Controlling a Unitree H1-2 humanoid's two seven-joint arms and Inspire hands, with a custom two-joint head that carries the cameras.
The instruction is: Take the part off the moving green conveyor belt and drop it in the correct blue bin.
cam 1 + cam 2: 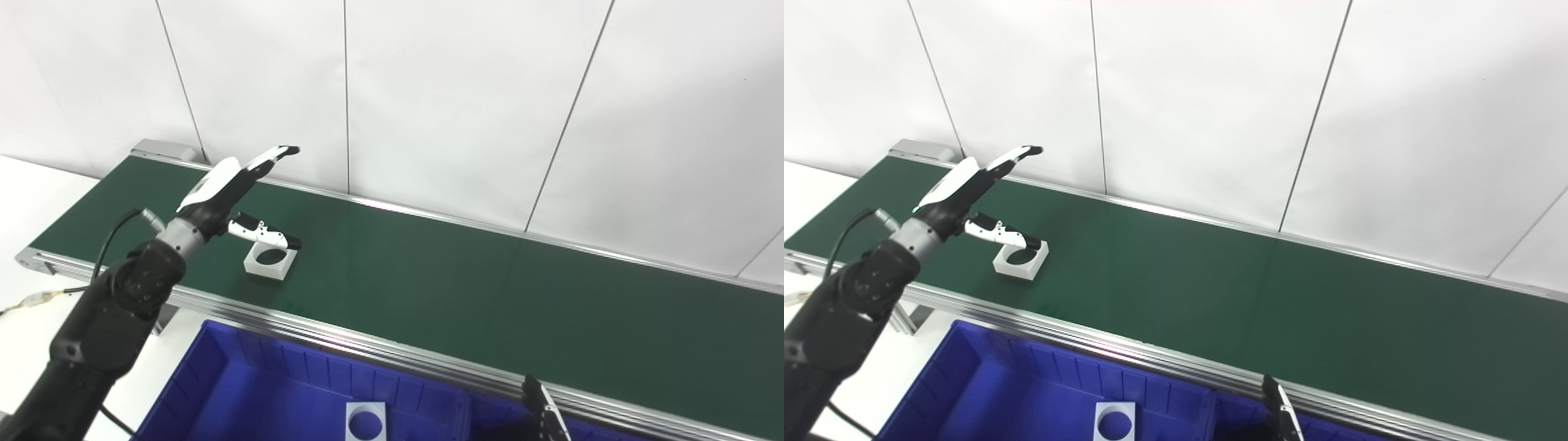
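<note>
1. The left hand point(236, 190) hovers over the green conveyor belt point(429, 275), fingers spread wide and holding nothing.
2. The white part point(268, 261), a square block with a round hole, rests on the belt just right of that hand, directly under its thumb point(263, 233).
3. Nearer than the part, a blue bin point(245, 380) holds a similar block point(365, 421).
4. The right hand point(545, 413) is well right of the part, barely visible; its grip cannot be told.
</note>
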